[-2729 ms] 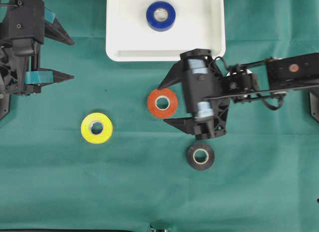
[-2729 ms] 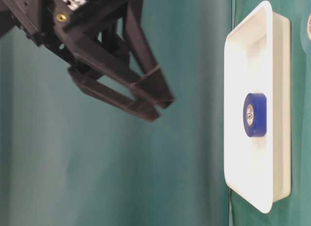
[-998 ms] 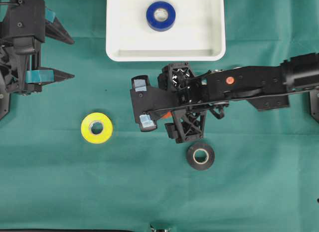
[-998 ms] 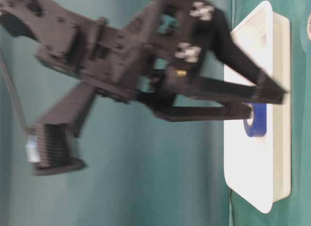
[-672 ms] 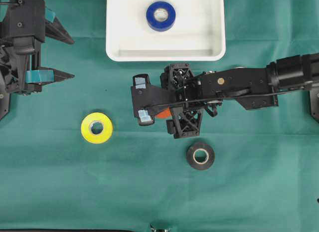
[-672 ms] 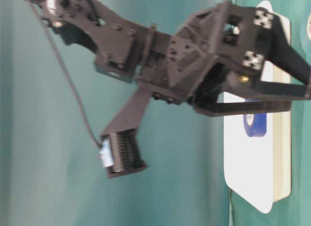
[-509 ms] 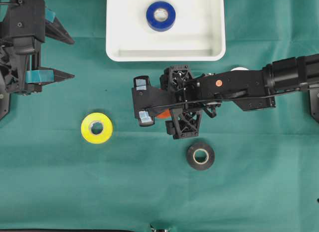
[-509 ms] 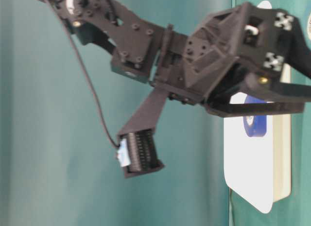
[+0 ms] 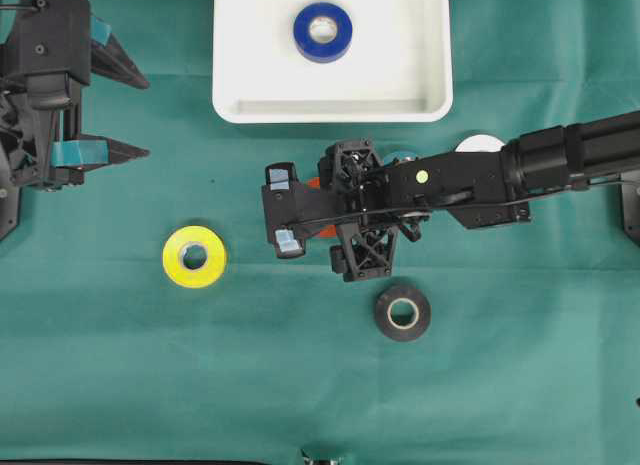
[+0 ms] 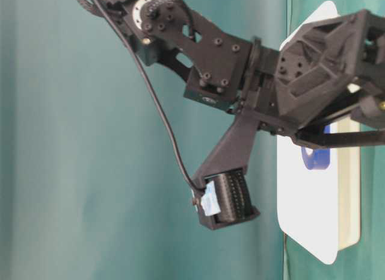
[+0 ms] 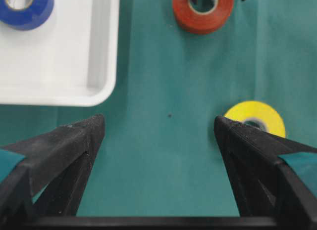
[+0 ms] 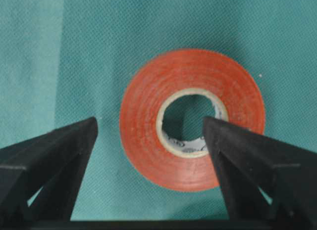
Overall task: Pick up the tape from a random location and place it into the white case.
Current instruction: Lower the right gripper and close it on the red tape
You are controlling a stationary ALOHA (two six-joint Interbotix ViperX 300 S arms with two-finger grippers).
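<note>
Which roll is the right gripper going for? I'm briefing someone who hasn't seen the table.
Below the white case on the green cloth, the open right gripper hangs over the red tape roll. It lies flat between the yellow roll and the black roll, the only red one.

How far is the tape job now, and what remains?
Done: the blue tape roll lies in the white case. In hand: the open right gripper hovers over the red tape roll, one finger at its hole, no grip yet. Left: the yellow roll and black roll lie on the cloth.
</note>
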